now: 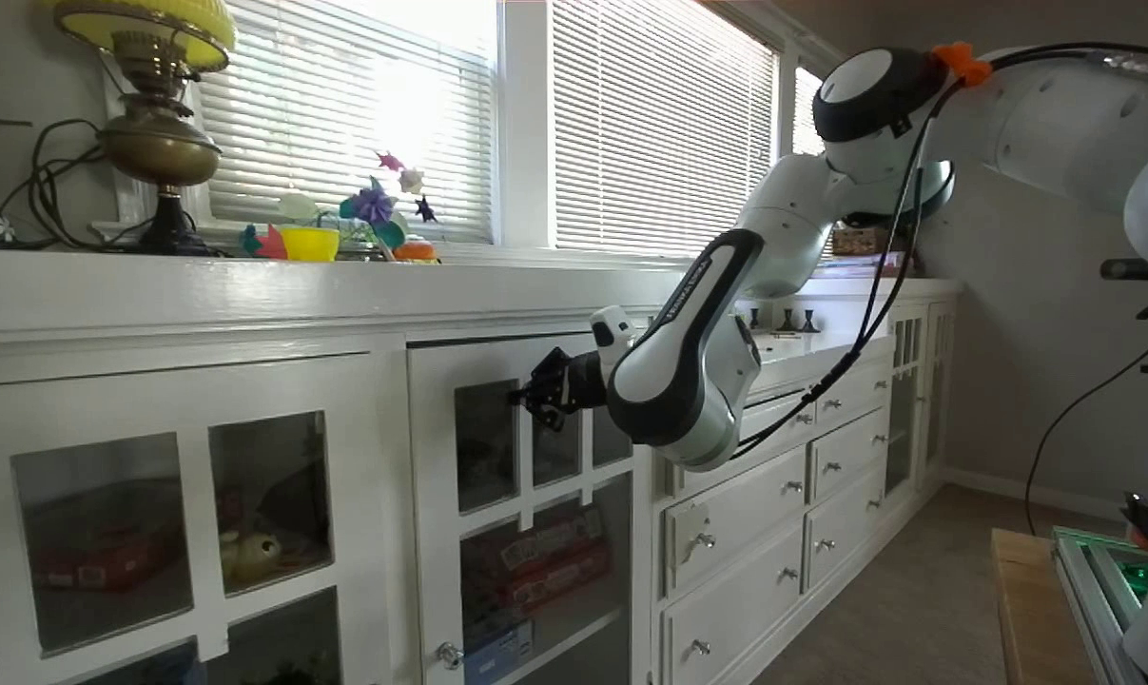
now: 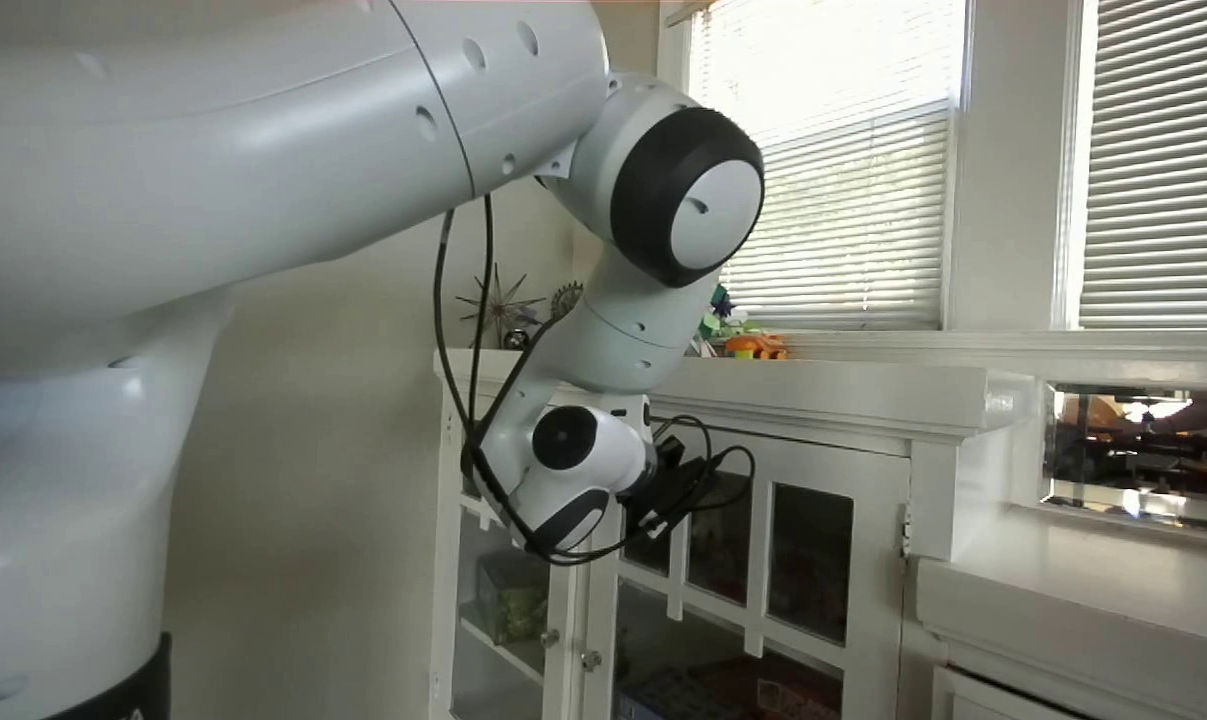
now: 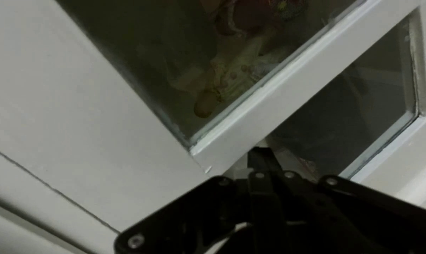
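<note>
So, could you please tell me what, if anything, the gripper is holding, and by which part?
Nothing is held: the gripper is shut and empty, by the glass-paned cabinet door.

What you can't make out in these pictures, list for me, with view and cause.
Whether the gripper touches the glass: wrist view, dark against dark.
What the shapes behind the glass are: wrist view, too dim and blurred.
Bottom of the cabinet door: in both exterior views, cut off by the lower edge.
Top of the lampshade: in an exterior view, cut off by the upper edge.
</note>
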`<state>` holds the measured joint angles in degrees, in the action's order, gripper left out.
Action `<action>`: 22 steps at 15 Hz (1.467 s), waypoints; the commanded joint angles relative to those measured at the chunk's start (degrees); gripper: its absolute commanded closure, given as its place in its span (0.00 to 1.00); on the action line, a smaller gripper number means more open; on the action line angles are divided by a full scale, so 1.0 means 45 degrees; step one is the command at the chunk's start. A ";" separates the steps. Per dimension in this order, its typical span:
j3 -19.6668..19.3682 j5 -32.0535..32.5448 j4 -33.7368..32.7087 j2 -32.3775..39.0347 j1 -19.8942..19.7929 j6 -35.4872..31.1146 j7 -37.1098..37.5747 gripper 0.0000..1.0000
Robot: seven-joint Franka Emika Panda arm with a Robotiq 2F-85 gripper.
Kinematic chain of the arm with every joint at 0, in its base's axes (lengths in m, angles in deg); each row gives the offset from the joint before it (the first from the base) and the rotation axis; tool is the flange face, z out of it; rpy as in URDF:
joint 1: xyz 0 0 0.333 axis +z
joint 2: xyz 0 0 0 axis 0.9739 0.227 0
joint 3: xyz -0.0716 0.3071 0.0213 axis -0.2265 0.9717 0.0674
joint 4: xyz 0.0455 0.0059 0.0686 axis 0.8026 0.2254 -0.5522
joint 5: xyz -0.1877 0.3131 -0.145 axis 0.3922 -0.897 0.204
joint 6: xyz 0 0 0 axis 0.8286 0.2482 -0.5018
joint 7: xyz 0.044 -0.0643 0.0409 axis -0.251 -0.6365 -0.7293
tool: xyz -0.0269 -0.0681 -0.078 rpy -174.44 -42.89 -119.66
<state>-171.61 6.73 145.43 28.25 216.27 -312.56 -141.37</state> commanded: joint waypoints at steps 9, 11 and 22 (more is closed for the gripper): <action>-0.0090 -0.0690 0.0441 0.0295 -0.0120 -0.0424 -0.0587 0.99; 0.0024 -0.2106 0.1485 0.1142 -0.0094 -0.0361 -0.0841 0.99; 0.2774 -1.1957 0.6406 0.7513 -0.0597 0.2526 -0.0950 0.98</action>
<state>-161.81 -36.11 169.08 51.90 215.31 -308.98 -145.58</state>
